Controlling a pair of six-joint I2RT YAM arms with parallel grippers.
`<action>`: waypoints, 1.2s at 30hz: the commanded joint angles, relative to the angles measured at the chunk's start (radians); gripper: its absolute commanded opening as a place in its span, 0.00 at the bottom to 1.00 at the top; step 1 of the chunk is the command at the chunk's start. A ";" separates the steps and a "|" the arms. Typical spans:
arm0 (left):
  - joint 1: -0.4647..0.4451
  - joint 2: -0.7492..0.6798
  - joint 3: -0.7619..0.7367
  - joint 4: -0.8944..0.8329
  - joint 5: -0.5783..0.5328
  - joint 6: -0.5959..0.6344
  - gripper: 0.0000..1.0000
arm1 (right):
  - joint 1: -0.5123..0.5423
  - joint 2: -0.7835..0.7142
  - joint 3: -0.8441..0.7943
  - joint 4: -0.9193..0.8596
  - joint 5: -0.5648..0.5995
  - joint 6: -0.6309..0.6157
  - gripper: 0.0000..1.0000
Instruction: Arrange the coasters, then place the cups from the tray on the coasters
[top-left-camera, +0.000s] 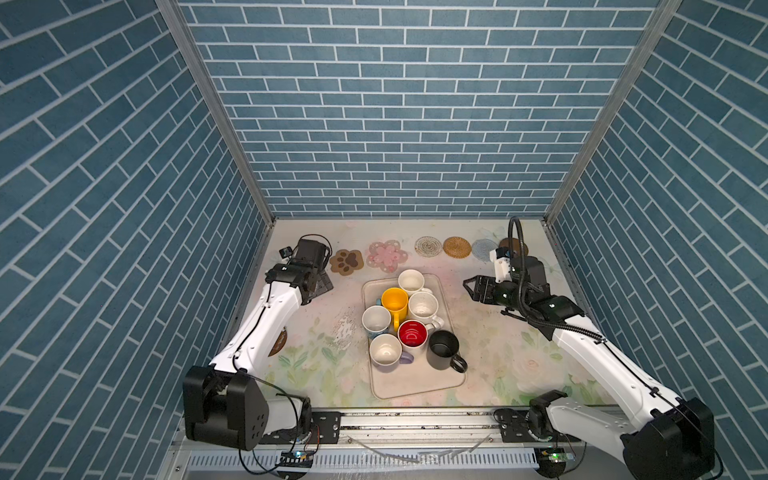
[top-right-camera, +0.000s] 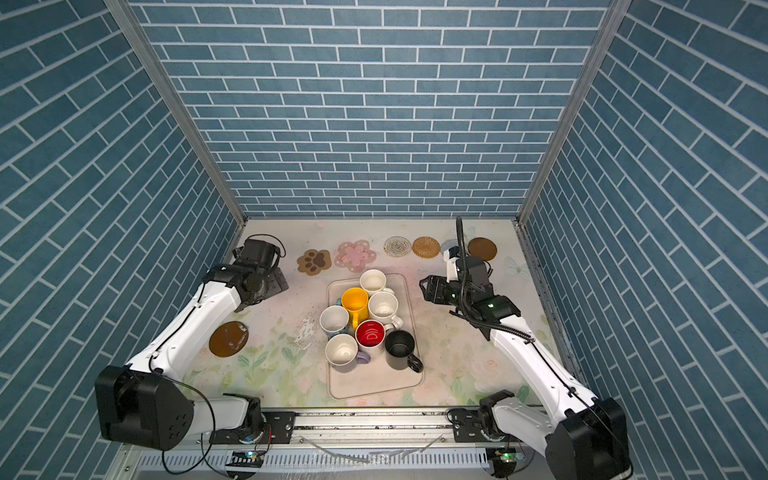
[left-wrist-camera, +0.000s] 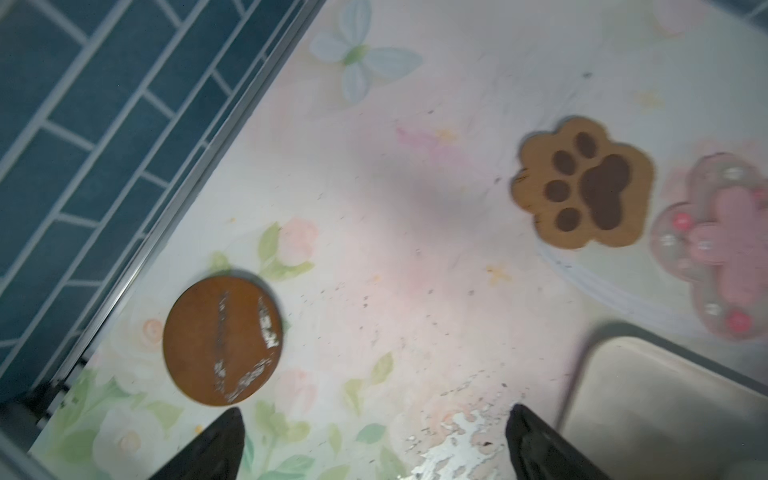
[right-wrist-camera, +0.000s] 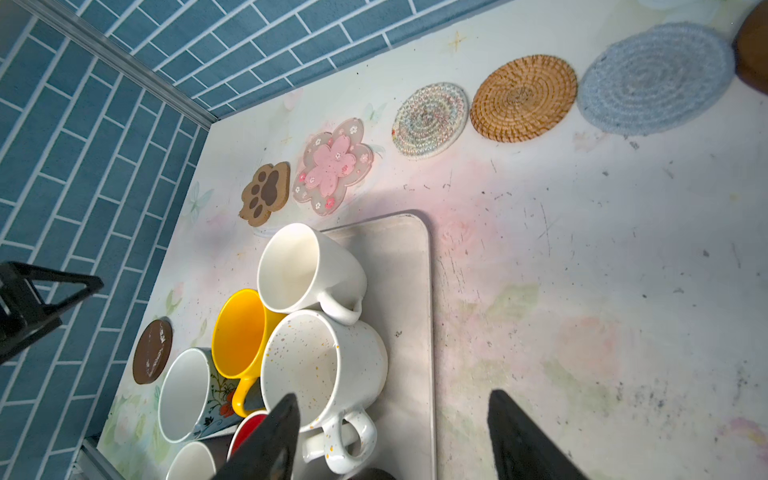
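Coasters (top-left-camera: 457, 247) are lined along the far edge, from a brown paw-shaped mat (top-left-camera: 346, 262) to a brown round disc (top-right-camera: 482, 248), presumably as one spot per cup. A second brown disc (top-right-camera: 228, 338) is seen apart by the left wall, not yet in line. Seven handled mugs (top-left-camera: 395, 301) are kept on the large cream rectangular tray (top-left-camera: 415, 384). Both the left gripper (left-wrist-camera: 374, 409) and the right gripper (right-wrist-camera: 394, 395) are held spread and empty, the right beside the tray.

Left arm (top-left-camera: 266, 320) extended forward, jaws spread wide and empty, right arm (top-left-camera: 602, 357) angled inward, jaws parted, empty.
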 joint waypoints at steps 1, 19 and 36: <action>0.027 -0.055 -0.101 -0.103 -0.068 -0.111 0.99 | -0.003 -0.019 -0.044 0.026 -0.018 0.051 0.72; 0.358 -0.199 -0.380 0.072 -0.008 -0.176 0.99 | -0.006 -0.018 -0.063 0.037 -0.057 0.031 0.72; 0.572 0.040 -0.463 0.381 0.204 -0.123 0.97 | -0.022 0.076 -0.007 0.051 -0.059 -0.007 0.72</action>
